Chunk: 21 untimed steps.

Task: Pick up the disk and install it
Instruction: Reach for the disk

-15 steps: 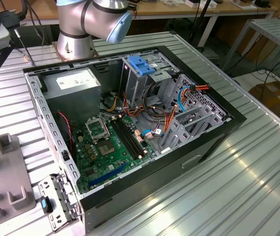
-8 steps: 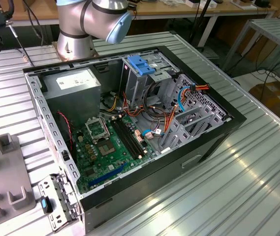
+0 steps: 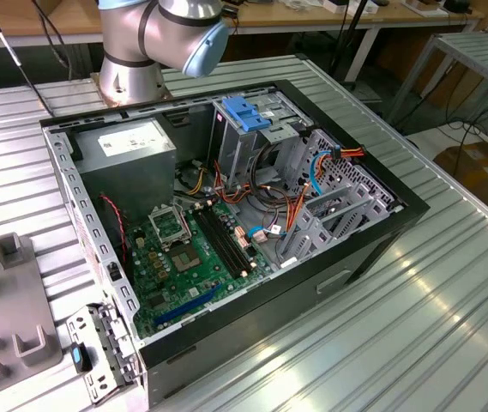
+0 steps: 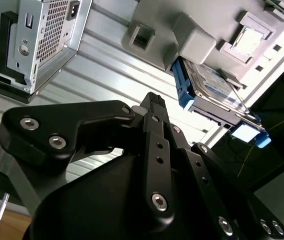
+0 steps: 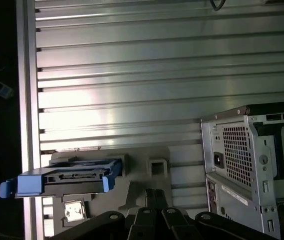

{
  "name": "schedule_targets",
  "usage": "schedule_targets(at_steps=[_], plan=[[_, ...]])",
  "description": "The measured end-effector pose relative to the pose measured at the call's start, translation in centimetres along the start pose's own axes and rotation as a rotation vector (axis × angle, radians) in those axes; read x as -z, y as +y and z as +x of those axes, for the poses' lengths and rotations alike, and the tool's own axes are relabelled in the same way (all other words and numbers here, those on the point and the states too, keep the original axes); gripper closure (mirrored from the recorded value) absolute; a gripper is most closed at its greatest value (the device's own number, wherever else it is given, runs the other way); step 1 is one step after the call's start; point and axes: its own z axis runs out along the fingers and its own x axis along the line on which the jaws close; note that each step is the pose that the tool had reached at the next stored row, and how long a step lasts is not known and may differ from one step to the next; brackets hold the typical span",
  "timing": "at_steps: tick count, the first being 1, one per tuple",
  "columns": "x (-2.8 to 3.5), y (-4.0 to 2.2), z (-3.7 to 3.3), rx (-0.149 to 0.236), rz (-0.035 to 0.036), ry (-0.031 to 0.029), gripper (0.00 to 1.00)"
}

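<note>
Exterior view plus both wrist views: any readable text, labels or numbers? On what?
No text is legible enough to quote.
White sticker on the grey metal power-supply box: print too small to read.
Label on the flat dark disk with blue plastic rails: too blurred to read.
Pale strip sticker on the silver perforated rear of the computer case: too small to read.

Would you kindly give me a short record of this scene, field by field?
Disk: resting on the grey holder, blue rails on its sides
Gripper: over the table, apart from the disk
Computer case: open, on the table, circuit board exposed
Blue latch: on the metal cage inside the case
Progress: disk not yet picked up
</note>
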Motion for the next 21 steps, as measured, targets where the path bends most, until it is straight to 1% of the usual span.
schedule_targets(at_steps=[3,4,13,21], plan=[[0.0,-0.05,0.87,0.0,-0.0001,-0.0001,0.89],[0.0,-0.06,1.0,0.0,-0.0001,-0.0002,0.89],[0.0,-0.08,1.18,0.0,0.0,0.0,0.89],[0.0,-0.1,1.5,0.0,-0.0001,-0.0001,0.89]])
